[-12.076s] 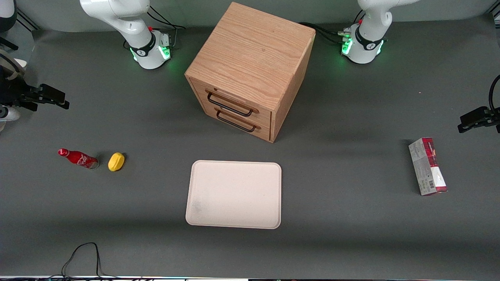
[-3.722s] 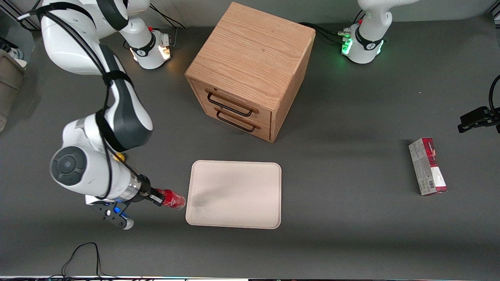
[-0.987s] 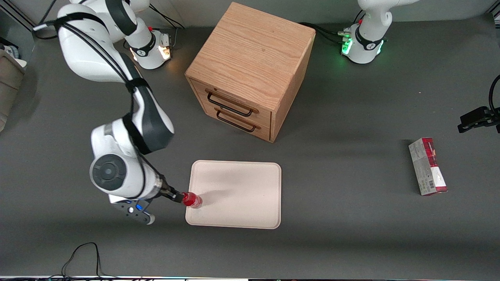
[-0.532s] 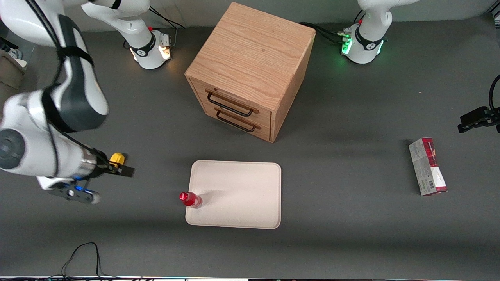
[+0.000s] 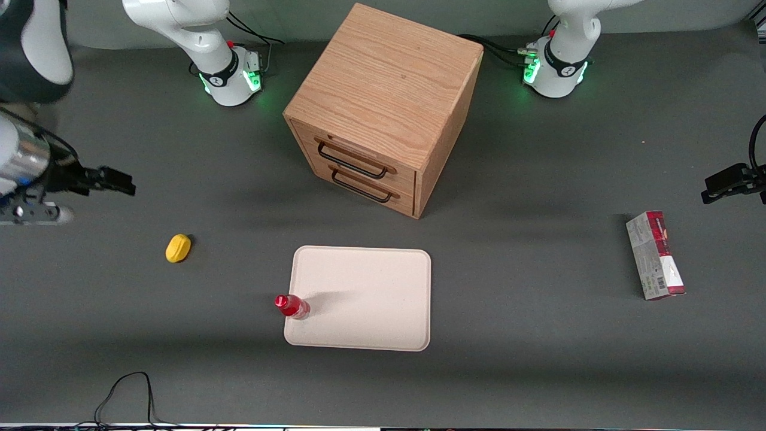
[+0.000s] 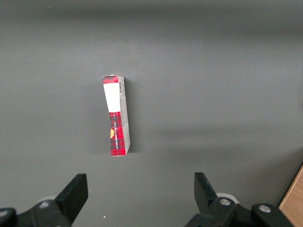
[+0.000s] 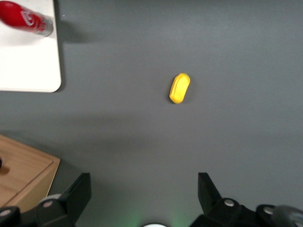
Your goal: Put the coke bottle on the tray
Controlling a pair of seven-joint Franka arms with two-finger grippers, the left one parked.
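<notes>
While the coke bottle (image 5: 292,306), white script on red, stands upright on the tray (image 5: 365,299) at its edge toward the working arm, the gripper (image 5: 114,181) hangs empty, fingers apart, above the tabletop's working-arm edge.

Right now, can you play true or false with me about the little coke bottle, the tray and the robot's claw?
1. The coke bottle stands upright on the tray. True.
2. The gripper holds the bottle. False: it is open, empty, and up near the working arm's end of the table.
3. The yellow lemon lies on the tray. False: it lies on the table.
4. The wooden drawer cabinet has both drawers shut. True.
5. The bottle stands mid-tray. False: it stands at the tray's edge.
</notes>
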